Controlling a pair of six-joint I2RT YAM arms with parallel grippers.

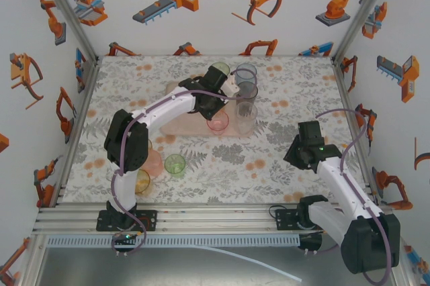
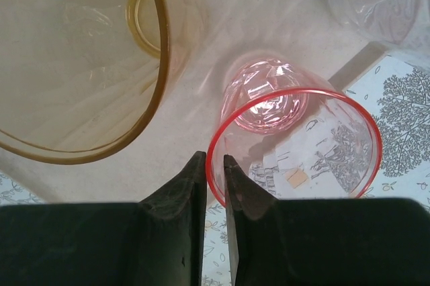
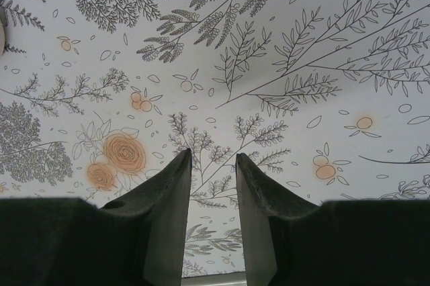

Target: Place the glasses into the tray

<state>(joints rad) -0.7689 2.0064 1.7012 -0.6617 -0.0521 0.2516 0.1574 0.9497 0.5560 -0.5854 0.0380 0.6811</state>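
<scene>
glasses (image 1: 175,165): at least 8 (some partly hidden) | tray (image 1: 185,126): 1 | arms (image 1: 168,107): 2

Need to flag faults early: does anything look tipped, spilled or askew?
Nothing is tipped or spilled. The pink glass stands upright on the tray, though close to its edge.

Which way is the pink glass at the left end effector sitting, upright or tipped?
Upright: the pink glass shows its round rim facing up, with its base straight below it on the tray.
</scene>
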